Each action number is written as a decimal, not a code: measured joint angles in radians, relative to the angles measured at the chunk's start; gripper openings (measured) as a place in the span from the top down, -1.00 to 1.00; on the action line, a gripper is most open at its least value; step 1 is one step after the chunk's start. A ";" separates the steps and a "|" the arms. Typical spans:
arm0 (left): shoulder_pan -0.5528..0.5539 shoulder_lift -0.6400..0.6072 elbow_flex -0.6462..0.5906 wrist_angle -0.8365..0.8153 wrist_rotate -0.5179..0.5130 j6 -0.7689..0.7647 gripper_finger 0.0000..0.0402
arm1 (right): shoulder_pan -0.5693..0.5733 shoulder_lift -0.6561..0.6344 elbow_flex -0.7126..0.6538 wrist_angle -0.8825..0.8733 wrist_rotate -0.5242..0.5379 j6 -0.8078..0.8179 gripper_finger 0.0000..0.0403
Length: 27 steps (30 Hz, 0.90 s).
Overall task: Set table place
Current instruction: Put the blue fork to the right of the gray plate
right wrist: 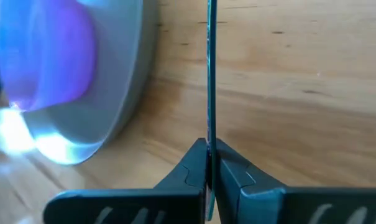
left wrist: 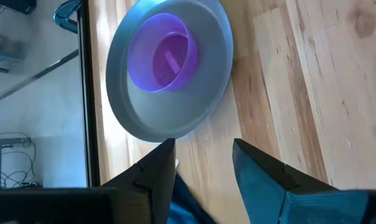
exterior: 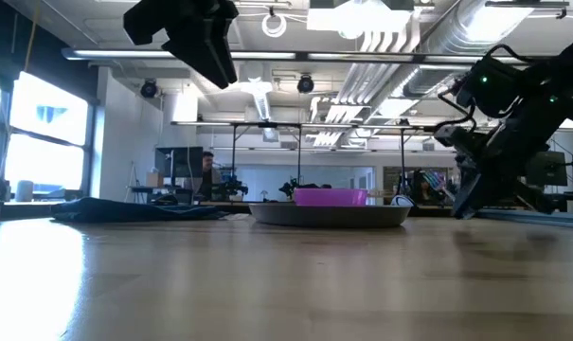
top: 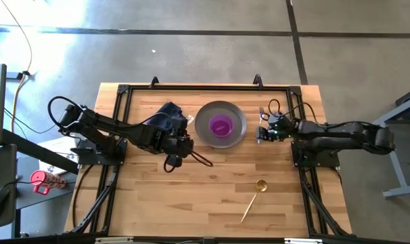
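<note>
1. Grey plate (top: 237, 131) sits at the far middle of the desk (top: 191, 196), and the magenta bowl (top: 221, 126) rests inside it, a little off centre.
2. Navy napkin (top: 169, 115) lies crumpled just left of the plate, partly under my left arm; from the low view it is a flat dark heap beside the plate.
3. Gold spoon (top: 252, 200) lies alone on the near right planks, well apart from the plate, bowl end pointing away from the front edge.
4. My right pincer (top: 263, 133) hangs just beside the plate's right rim, clenched tight on the fork (right wrist: 209, 74); its thin teal handle runs straight out between my fingers above bare wood.
5. My left pincer (left wrist: 203, 163) hovers off the desk just left of the plate, released, fingers spread with nothing between them; the plate rim lies right ahead of the tips.
6. A black cable loop (top: 199, 158) dangles beneath my left wrist.
7. The black frame (top: 205, 87) runs along the far edge behind the plate.
</note>
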 joint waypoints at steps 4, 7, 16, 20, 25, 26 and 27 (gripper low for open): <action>0.000 0.000 0.000 0.003 0.000 0.000 0.27 | -0.005 0.087 0.001 0.051 -0.027 -0.002 1.00; 0.000 0.000 0.000 0.003 0.000 0.000 0.27 | -0.006 0.147 0.004 0.107 -0.041 -0.006 1.00; -0.001 0.000 0.000 0.007 0.005 0.000 0.27 | -0.005 0.210 0.032 0.129 -0.050 -0.012 1.00; -0.001 0.001 0.000 0.007 0.007 0.000 0.27 | -0.005 0.211 0.032 0.129 -0.050 -0.011 1.00; -0.001 0.001 0.000 0.007 0.007 0.000 0.27 | -0.005 0.211 0.032 0.128 -0.052 -0.018 1.00; -0.001 0.001 0.000 0.007 0.007 0.000 0.27 | -0.005 0.211 0.032 0.128 -0.054 -0.020 1.00; -0.001 0.001 0.000 0.007 0.007 0.000 0.27 | -0.005 0.211 0.032 0.128 -0.054 -0.022 1.00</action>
